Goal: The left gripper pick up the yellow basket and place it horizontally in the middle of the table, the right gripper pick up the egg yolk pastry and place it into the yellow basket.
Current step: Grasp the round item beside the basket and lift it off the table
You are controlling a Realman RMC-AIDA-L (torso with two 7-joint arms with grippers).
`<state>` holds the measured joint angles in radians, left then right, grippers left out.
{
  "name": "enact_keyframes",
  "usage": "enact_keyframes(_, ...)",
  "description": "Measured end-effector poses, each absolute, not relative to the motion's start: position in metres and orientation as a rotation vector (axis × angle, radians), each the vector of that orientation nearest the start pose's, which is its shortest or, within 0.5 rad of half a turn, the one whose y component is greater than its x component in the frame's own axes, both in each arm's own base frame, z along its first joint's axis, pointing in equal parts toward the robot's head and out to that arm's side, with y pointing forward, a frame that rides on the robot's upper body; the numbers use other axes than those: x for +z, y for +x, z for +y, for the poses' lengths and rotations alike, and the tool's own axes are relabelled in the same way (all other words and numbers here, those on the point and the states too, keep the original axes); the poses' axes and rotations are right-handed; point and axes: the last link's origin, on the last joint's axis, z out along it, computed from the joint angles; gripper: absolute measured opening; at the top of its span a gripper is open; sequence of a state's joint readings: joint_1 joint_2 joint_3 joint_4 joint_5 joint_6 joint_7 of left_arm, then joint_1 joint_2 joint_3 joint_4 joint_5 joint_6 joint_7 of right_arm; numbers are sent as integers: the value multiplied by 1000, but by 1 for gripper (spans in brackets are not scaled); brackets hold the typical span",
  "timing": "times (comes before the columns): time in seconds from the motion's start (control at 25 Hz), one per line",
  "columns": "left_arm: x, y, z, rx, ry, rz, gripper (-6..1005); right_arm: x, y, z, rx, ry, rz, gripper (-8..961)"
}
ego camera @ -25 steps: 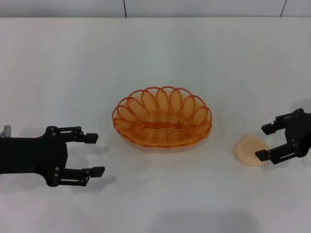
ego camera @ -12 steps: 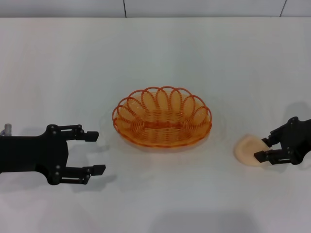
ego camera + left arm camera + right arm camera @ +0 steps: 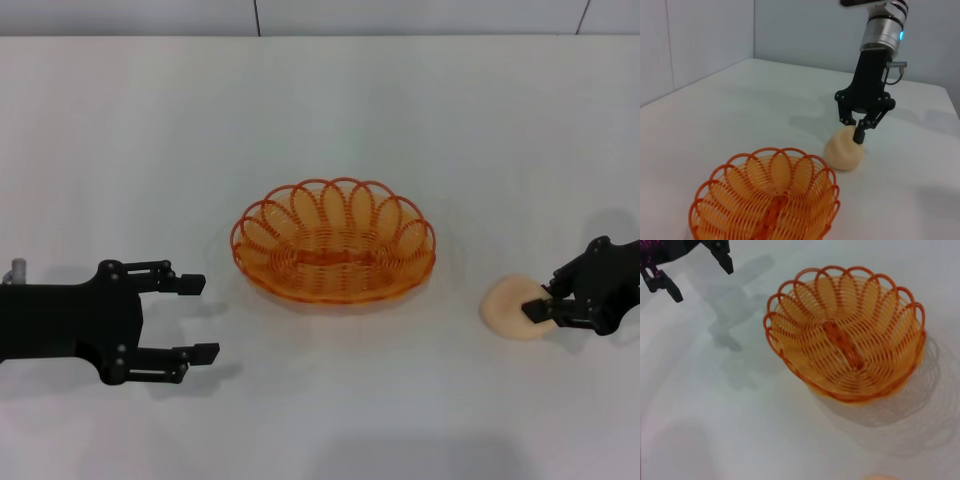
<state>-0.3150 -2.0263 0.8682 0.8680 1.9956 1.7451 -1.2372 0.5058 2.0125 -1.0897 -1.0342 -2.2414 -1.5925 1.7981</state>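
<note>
The yellow basket (image 3: 335, 250) (image 3: 765, 200) (image 3: 847, 335) sits upright on the white table (image 3: 330, 120), near its middle, long side across, with nothing in it. The egg yolk pastry (image 3: 510, 308) (image 3: 841, 150) rests on the table to the basket's right. My right gripper (image 3: 543, 303) (image 3: 858, 134) is down on the pastry's outer side, its fingers drawn in and pinching it. Open and holding nothing, my left gripper (image 3: 197, 318) (image 3: 696, 275) hovers left of the basket, a short gap away.
A grey wall runs along the table's far edge. Bare white tabletop lies in front of and behind the basket.
The right gripper's fingers have closed from wide open onto the pastry's right side. The left gripper has barely shifted, and the basket has not moved.
</note>
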Motion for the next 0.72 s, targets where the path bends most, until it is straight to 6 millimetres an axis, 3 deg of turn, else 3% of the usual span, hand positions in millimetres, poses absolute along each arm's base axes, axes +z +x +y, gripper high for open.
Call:
enact_keyframes(0.24, 27, -296, 266, -504, -2921, -340, 772, 32, 241, 332, 21, -2971, 582, 87)
enact_keyframes(0.48, 25, -295, 265, -510, -2922, -339, 772, 59, 217, 335, 243, -2952, 490, 61)
enact_keyframes(0.72, 22, -293, 267, -516, -2924, -332, 772, 58, 190, 339, 532, -2916, 365, 52)
